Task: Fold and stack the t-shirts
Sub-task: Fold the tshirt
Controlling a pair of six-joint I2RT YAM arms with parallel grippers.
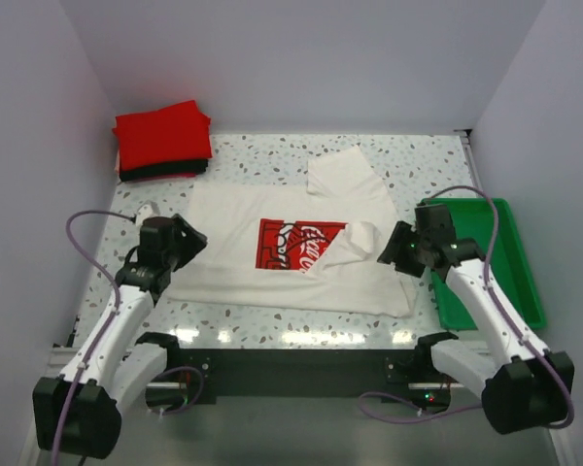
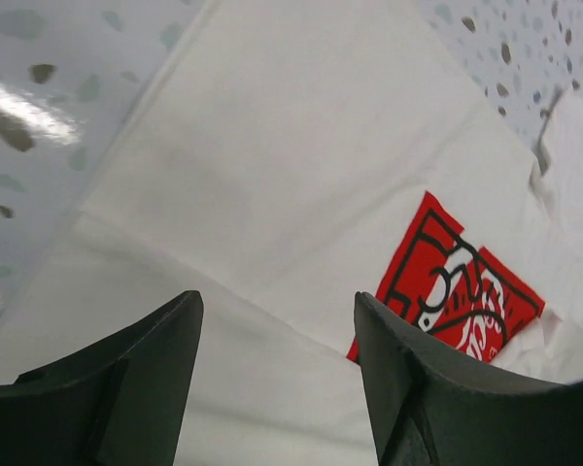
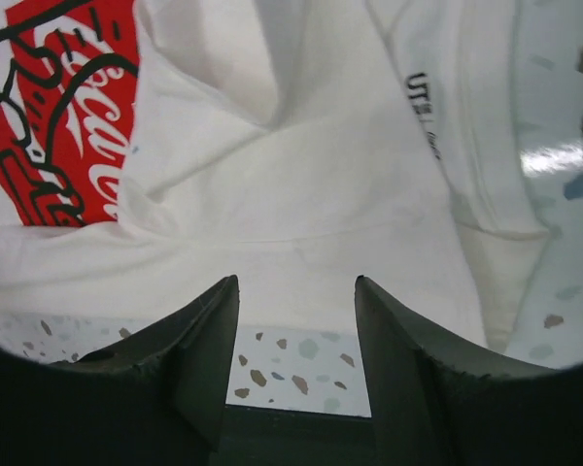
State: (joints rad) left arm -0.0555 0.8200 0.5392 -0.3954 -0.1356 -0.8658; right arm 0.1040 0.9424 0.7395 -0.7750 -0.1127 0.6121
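A cream-white t-shirt with a red chest print lies spread on the table, its right side partly folded over the print. My left gripper is open and empty above the shirt's left edge; the cloth and print show between its fingers. My right gripper is open and empty above the shirt's right edge; the shirt fills the right wrist view. A folded red shirt lies on a black one at the back left.
A green plastic tray stands at the right, partly under my right arm. The speckled table is walled at the back and both sides. Its front edge shows under the right fingers.
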